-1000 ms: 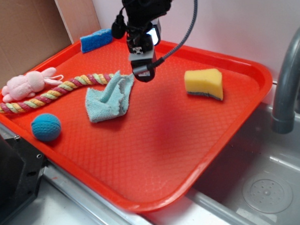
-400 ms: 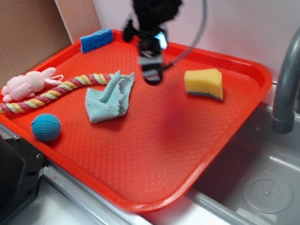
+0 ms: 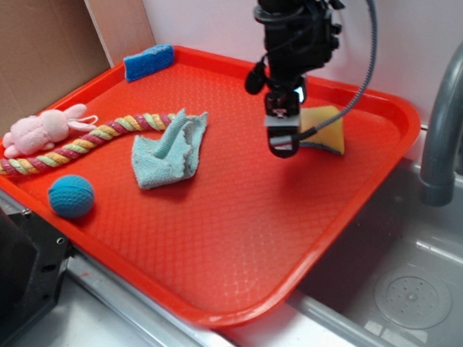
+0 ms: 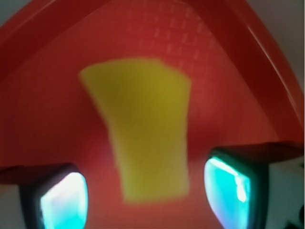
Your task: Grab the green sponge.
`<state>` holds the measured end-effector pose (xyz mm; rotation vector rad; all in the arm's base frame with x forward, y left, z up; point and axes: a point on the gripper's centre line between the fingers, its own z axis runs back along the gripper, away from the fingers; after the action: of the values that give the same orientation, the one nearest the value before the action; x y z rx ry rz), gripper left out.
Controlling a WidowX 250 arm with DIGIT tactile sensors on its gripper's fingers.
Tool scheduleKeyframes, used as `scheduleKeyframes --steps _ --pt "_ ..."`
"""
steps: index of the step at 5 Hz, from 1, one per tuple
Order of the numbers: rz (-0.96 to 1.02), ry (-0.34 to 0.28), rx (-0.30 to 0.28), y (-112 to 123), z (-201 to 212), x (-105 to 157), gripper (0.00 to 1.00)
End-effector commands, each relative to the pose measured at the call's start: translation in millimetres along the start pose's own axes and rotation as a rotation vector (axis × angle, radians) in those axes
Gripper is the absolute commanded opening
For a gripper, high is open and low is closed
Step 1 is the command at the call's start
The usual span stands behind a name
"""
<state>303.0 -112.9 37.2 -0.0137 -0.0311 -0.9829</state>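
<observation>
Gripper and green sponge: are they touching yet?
Apart. In the wrist view the gripper is open, the green sponge lies between its fingers, and red tray shows on both sides.

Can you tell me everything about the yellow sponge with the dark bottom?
The green sponge is a soft-looking yellow foam wedge with a thin dark scouring layer underneath. It lies flat on the red tray, near the far right corner. The pincer hangs open in front of it, hiding part of it. In the blurry wrist view the sponge sits between the two fingers, and nothing grips it yet.
</observation>
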Motion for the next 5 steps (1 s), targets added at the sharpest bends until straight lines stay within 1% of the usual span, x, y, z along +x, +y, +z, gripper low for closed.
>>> scheduleKeyframes --steps 1,2,3,4,5 --pt "-0.024 0.014 0.036 -12 -1 20 0.00" --pt "0.010 -0.034 0.052 -18 16 4 0.00" --pt "0.182 -0.097 0.120 -35 66 -34 0.00" --pt "0.431 -0.077 0.140 -55 102 -66 0.00" --pt "0.701 -0.036 -0.044 -71 124 -85 0.00"
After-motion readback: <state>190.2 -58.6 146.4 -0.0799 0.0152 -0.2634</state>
